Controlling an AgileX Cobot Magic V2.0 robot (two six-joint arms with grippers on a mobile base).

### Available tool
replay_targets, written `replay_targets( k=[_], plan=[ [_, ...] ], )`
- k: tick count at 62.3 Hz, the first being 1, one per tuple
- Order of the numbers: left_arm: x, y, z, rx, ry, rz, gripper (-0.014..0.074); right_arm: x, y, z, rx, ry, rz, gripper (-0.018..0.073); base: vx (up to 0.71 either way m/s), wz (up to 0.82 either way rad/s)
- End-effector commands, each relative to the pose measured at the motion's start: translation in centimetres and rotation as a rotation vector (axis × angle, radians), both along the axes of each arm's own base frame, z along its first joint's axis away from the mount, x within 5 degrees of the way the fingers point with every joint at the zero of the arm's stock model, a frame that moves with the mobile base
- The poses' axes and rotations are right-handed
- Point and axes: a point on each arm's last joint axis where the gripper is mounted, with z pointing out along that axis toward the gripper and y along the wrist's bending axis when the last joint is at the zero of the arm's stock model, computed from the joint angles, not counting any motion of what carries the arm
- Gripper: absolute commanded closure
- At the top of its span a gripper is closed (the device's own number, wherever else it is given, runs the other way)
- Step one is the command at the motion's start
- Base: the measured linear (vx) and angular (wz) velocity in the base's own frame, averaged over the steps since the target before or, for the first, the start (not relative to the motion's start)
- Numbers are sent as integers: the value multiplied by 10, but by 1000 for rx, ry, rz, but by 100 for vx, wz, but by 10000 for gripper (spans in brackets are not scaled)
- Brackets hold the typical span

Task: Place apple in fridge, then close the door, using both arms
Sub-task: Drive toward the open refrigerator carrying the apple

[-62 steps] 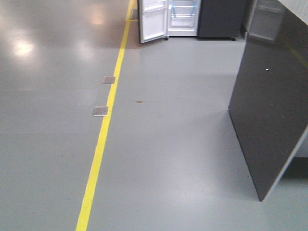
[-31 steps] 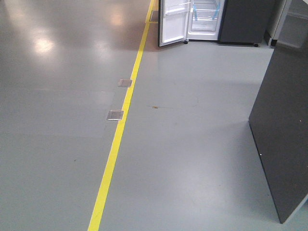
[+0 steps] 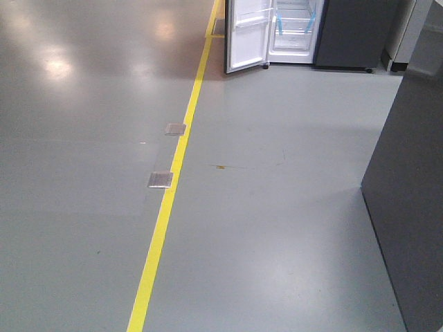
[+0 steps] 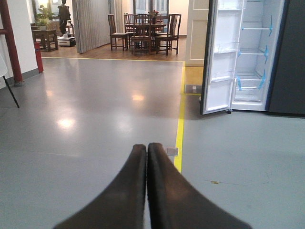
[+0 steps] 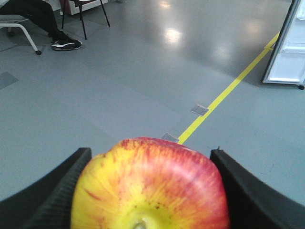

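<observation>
Exterior front-facing view: we had rolled nearer the open fridge [image 3: 294,31], still well off; right gripper [image 5: 150,157] clasped the apple [image 5: 150,191], left gripper [image 4: 147,148] closed, empty.

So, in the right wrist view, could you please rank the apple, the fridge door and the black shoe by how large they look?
1. apple, only through nearness to the camera.
2. door, cropped at the frame edge.
3. shoe.

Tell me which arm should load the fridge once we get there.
Right: the right gripper is shut on the apple. The left gripper is shut and empty, so it looks free for the open door of the fridge, far ahead.
</observation>
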Motion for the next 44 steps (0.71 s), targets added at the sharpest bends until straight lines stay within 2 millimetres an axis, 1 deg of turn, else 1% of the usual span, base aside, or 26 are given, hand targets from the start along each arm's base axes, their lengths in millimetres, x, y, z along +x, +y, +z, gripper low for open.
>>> replay_targets(
  k=[1, 44],
  plan=[
    [0, -1, -2, -5, -67, -10, 603, -15, 5, 13, 18, -66, 25, 504, 26, -4],
    [0, -1, -2, -5, -67, -10, 603, -15, 5, 13, 17, -66, 25, 504, 27, -1]
  ],
)
